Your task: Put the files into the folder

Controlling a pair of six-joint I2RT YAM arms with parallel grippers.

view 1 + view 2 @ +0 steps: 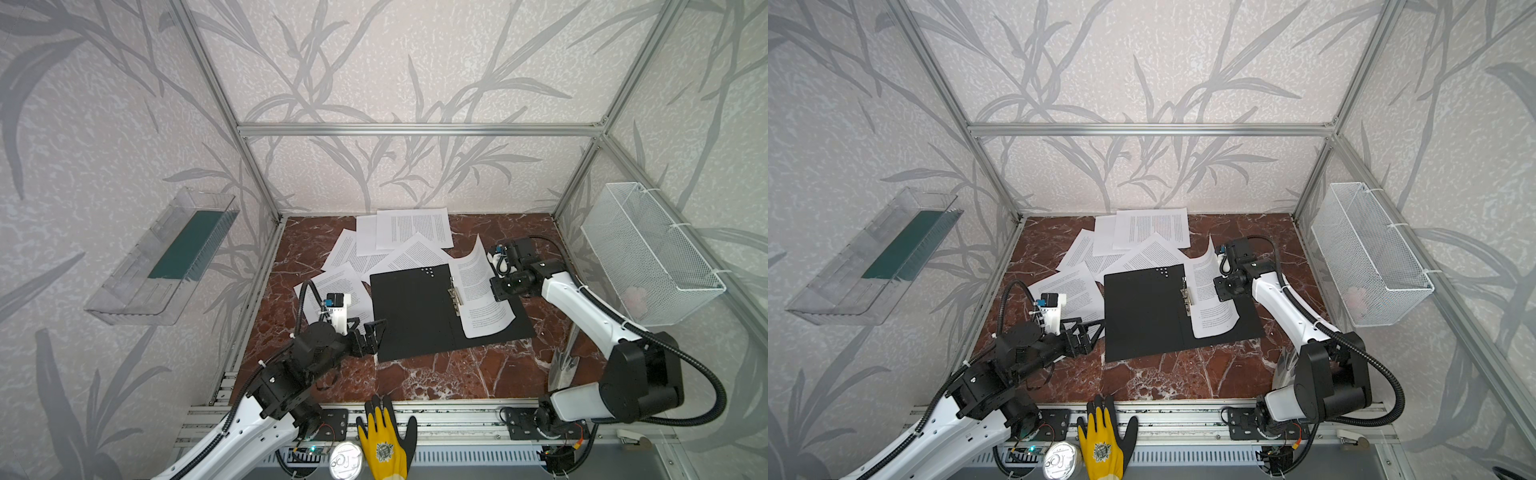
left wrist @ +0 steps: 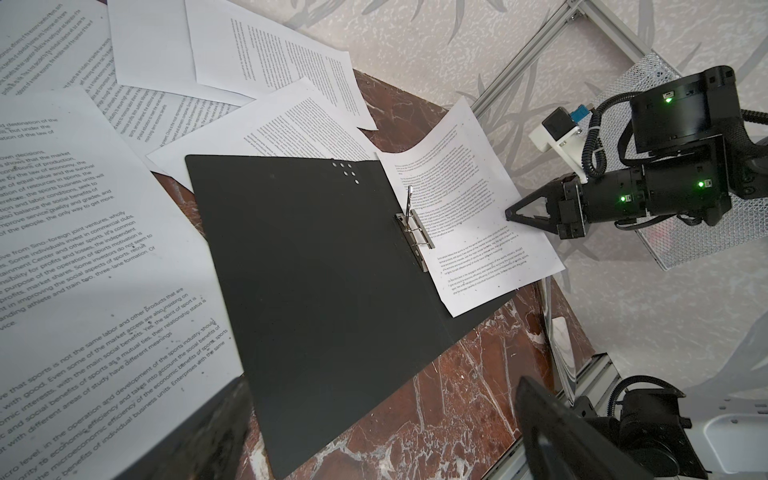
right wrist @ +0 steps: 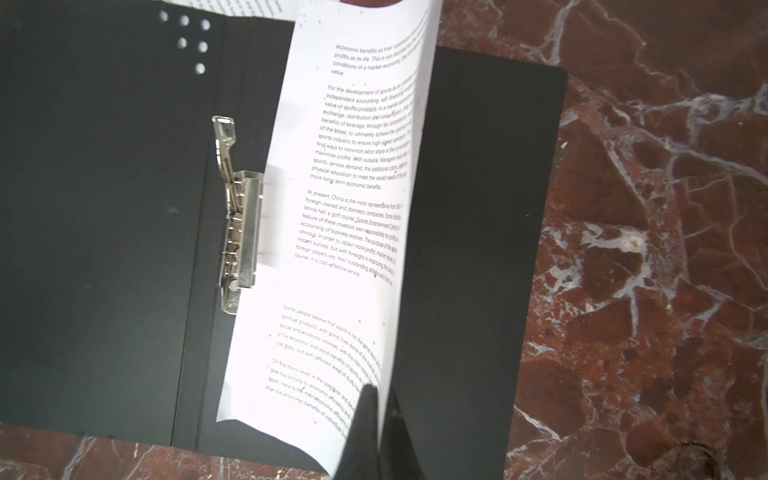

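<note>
Sheet [image 2: 469, 216] pinched in right end effector [image 2: 509, 214], draped over folder [image 2: 311, 270].

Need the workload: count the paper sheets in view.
6: one sheet held by the right gripper on the open folder, another sheet beside the left gripper, four sheets overlapping behind the folder. More may hide underneath.
</note>
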